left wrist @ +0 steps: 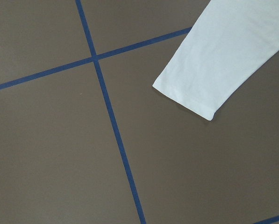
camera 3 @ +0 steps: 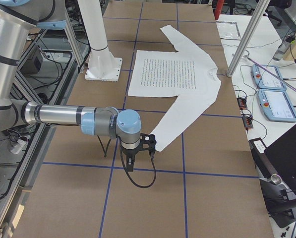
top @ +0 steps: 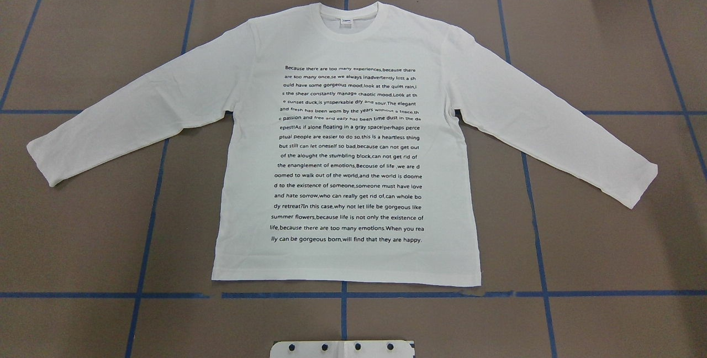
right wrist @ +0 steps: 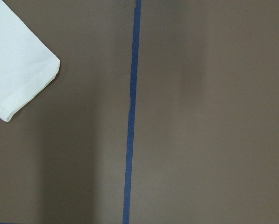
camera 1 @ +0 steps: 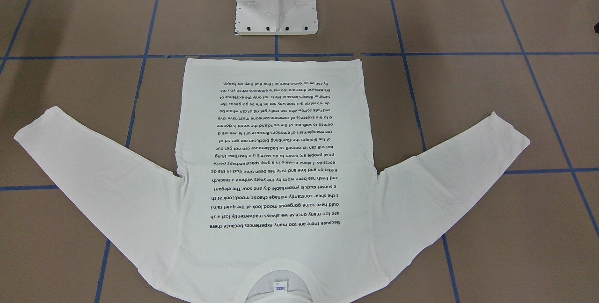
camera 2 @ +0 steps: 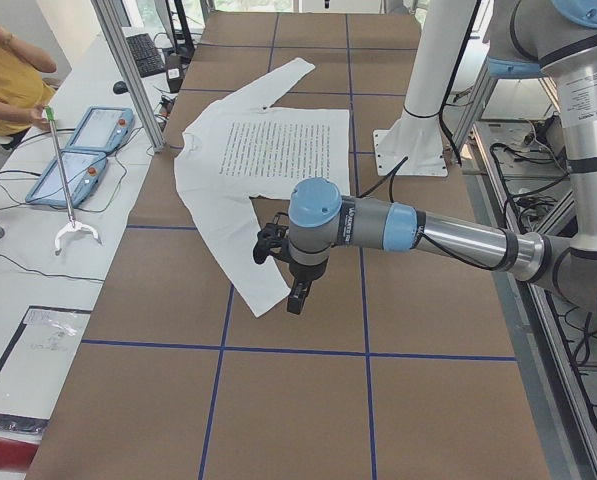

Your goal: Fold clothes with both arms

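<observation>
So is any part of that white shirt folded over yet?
No, the shirt lies flat on the table, text side up, with its sleeves spread wide.

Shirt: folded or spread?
Spread. The shirt lies flat on the table, print side up, with both sleeves angled out to the sides and the hem straight. No fold shows anywhere.
</observation>
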Motion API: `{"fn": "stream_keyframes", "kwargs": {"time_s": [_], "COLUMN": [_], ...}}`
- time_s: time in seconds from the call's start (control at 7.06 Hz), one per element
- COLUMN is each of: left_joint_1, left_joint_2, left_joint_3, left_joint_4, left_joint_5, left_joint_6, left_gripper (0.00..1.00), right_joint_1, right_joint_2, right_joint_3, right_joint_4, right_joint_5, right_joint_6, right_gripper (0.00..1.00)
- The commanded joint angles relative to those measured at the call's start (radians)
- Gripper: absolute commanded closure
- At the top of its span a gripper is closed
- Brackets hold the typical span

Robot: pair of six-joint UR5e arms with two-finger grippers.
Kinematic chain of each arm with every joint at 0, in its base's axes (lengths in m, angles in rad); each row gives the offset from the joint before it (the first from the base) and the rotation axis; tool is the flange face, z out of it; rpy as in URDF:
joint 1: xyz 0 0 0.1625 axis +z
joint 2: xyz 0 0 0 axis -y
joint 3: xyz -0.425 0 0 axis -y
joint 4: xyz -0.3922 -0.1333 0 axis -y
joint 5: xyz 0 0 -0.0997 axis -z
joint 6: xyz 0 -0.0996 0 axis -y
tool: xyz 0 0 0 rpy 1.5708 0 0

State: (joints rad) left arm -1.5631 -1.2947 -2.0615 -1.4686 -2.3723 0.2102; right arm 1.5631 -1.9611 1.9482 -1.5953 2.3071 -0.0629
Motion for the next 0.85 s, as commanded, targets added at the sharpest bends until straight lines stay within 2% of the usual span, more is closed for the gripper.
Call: {"fn": "stream_keyframes", "kwargs": {"time_s": [0.0,0.28,0.57,0.71], "left_joint_1": [0.000,0.002,0.000,-0.008], "left_joint_2": [0.003,-0.003,-0.078,-0.178], "left_joint_3": [-0.018,-0.093,-0.083,-0.006], "left_joint_4": [-0.001,-0.004,-0.082,-0.205], "left_joint_5": [0.001,0.002,0.001,0.017], "left_joint_6": [0.003,0.000,-0.003,-0.023], "left_gripper": [0.00,0.00,0.00,0.00], "right_joint_1": [0.000,0.000,0.000,0.002], "right_joint_2": [0.001,0.007,0.094,0.181], "right_joint_3": [0.005,0.064,0.096,0.056], "right_joint_4": [0.000,0.000,0.026,0.075], "right_joint_5": [0.000,0.002,0.012,0.012], "right_joint_6": [0.000,0.000,0.017,0.018], "right_gripper": [0.00,0.00,0.00,0.00]}}
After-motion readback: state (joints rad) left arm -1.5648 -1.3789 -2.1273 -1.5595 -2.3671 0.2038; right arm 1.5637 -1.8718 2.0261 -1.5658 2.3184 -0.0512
